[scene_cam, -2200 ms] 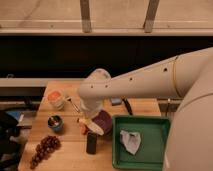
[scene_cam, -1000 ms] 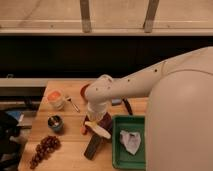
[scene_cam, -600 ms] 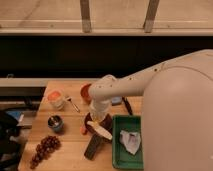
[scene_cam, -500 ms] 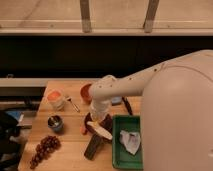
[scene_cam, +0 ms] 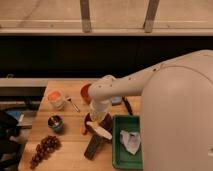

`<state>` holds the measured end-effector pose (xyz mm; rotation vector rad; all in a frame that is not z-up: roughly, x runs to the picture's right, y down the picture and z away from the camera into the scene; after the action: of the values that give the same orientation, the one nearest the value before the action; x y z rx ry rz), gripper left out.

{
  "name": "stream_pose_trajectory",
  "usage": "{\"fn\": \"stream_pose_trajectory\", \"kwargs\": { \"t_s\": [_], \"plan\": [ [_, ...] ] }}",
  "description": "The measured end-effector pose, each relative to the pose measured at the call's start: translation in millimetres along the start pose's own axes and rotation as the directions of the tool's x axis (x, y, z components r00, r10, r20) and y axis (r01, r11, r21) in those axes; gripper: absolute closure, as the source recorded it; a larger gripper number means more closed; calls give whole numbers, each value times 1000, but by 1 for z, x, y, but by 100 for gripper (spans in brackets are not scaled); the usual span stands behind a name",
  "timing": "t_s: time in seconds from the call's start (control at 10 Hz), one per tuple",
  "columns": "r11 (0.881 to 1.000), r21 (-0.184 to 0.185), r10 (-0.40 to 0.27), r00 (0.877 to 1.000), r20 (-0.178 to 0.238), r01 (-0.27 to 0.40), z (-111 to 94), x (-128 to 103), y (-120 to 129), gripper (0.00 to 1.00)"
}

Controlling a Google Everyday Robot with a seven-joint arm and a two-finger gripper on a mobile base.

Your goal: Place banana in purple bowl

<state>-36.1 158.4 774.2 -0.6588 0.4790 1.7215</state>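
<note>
Over purple bowl (scene_cam: 104, 121): claw (scene_cam: 96, 120), banana (scene_cam: 99, 129).

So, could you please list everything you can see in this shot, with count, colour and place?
banana: one, pale yellow, lying over the purple bowl, right below the gripper
purple bowl: one, dark plum, table centre, mostly hidden by the arm
orange-red bowl: one, behind the arm, toward the table's back
grape bunch: one, dark red, front left of the table
black block: one, in front of the purple bowl
small metal cup: one, grey, left of the purple bowl
clear container: one, orange contents, back left
green tray: one, front right, holding a crumpled white cloth
wooden table: one, light brown
gripper: one, over the purple bowl at the banana
arm: one, white, reaching in from the right
</note>
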Motion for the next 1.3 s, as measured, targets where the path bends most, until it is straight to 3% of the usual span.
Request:
{"fn": "stream_pose_trajectory", "kwargs": {
  "t_s": [0.1, 0.2, 0.7, 1.0, 1.3],
  "plan": [
    [1000, -5, 12, 1000, 3, -12, -3, -2, -3, 26],
    [1000, -8, 20, 1000, 5, -20, -5, -3, -4, 21],
    [998, -12, 55, 998, 38, -54, -20, -14, -12, 20],
    [995, 0, 96, 987, 126, -96, -43, -36, -10, 20],
    [983, 6, 178, 965, 191, -182, -60, -57, -17, 20]
  ]
}}
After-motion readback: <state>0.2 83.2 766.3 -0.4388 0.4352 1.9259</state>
